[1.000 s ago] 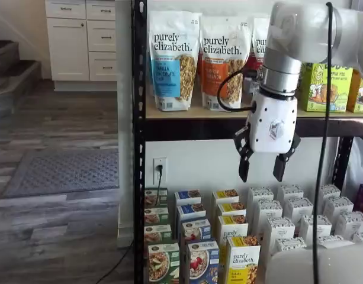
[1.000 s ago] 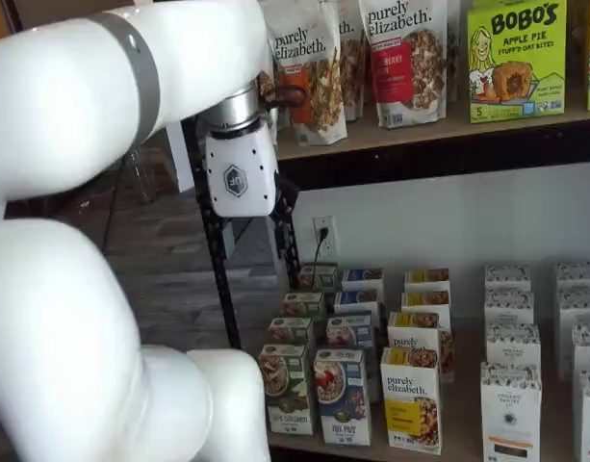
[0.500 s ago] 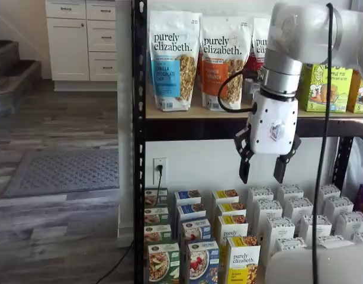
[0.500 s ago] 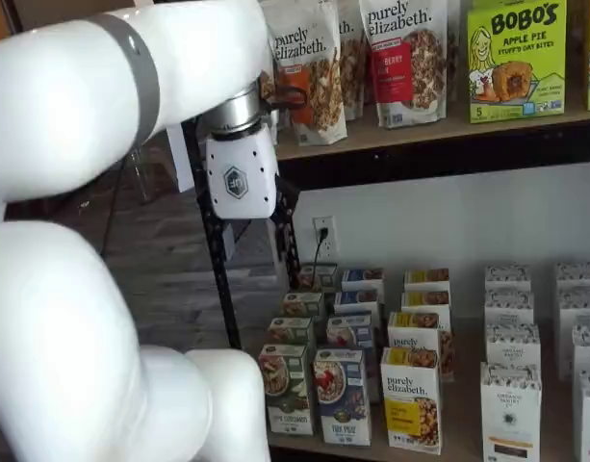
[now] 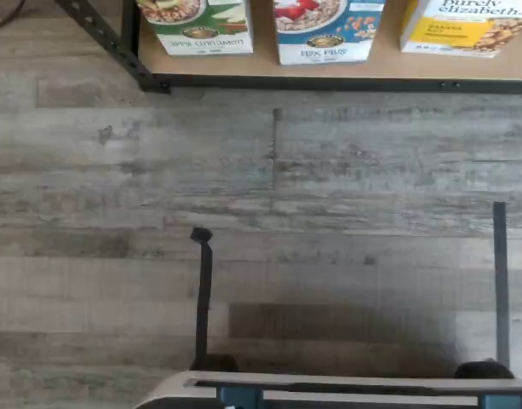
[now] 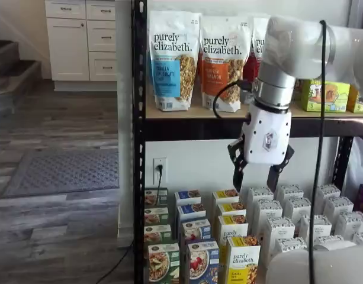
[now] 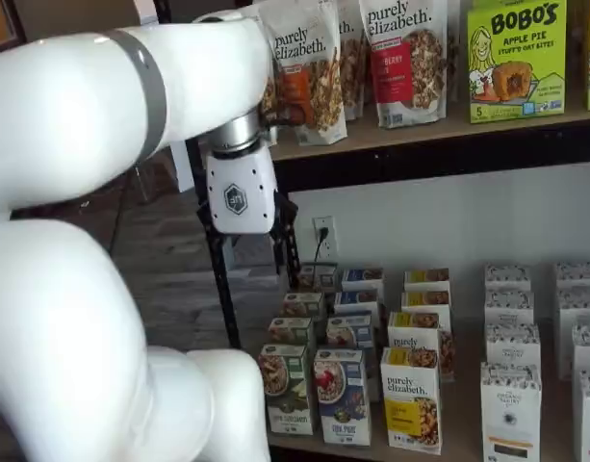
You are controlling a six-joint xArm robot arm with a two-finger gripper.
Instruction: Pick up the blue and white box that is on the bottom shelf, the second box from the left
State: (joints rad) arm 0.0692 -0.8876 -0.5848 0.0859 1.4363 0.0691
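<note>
The blue and white box [image 6: 203,262] stands at the front of its row on the bottom shelf [image 7: 460,409], with a cereal bowl and red berries on its face. It shows in both shelf views [image 7: 342,397] and in the wrist view [image 5: 329,30]. My gripper [image 6: 256,176] hangs well above the boxes, out in front of the rack, a little to the right of the blue row. Its two black fingers point down with a plain gap between them, and nothing is in them. The gripper's white body [image 7: 239,197] also shows in a shelf view.
A green-and-white box [image 6: 163,263] stands left of the blue box and a yellow-and-white one [image 6: 243,260] to its right. Rows of white boxes [image 6: 299,219] fill the right. Granola bags [image 6: 174,59] stand on the upper shelf. The black rack post [image 6: 138,148] is at the left. Wood floor [image 5: 261,213] lies in front.
My gripper has moved a little to the left and slightly down. Its fingers have stayed open. The boxes have not moved.
</note>
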